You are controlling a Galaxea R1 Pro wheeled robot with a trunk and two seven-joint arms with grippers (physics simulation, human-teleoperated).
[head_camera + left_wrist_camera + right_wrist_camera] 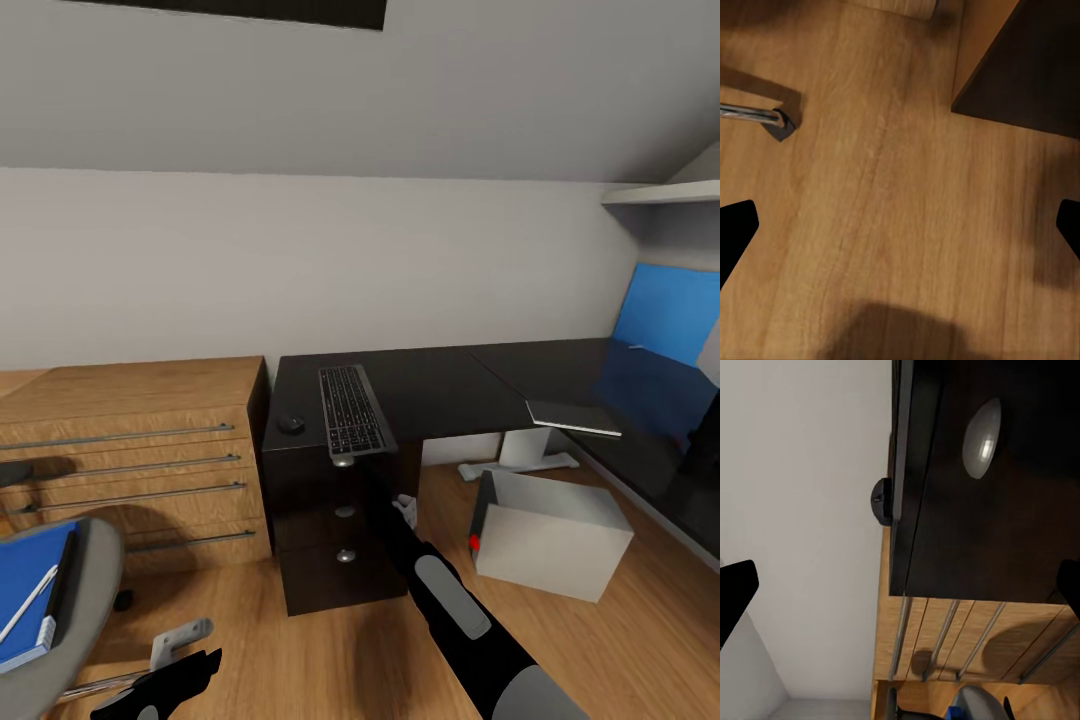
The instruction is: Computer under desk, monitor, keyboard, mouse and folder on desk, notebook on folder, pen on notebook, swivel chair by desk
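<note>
A long glossy black desk (440, 375) is seen across the middle of the head view, its smooth top reflecting the blue wall panel (672, 312) at the right. A slim keyboard (352, 409) with dark keys in a silver-grey frame lies on the top above the drawer unit, its near end overhanging the front edge. A small dark rounded mouse (291, 424) sits just left of it, near the desk's left edge. A thin flat dark notebook (574, 416) with a pale edge lies further right, at the desk's inner corner. Round silver knobs (345, 511) are set down the drawer fronts. On the wood floor under the desk a pale boxy computer (553, 534) stands, a red light at its lower corner.

At the lower left the grey padded swivel chair (85, 580) is cut off by the frame; a bright blue folder (30, 590) rests on its seat with a thin white pen (28, 604) on top. A light oak cabinet (130, 450) with long metal handles stands beside the desk.

The right gripper (404, 508) is held in front of the drawers; in its wrist view the black fingertips (735, 596) are spread wide at the frame edges, nothing between them. The left gripper (900, 232) is likewise spread, over bare floor near a chrome chair leg (754, 115); in the head view it is partly cut off at the bottom edge.
</note>
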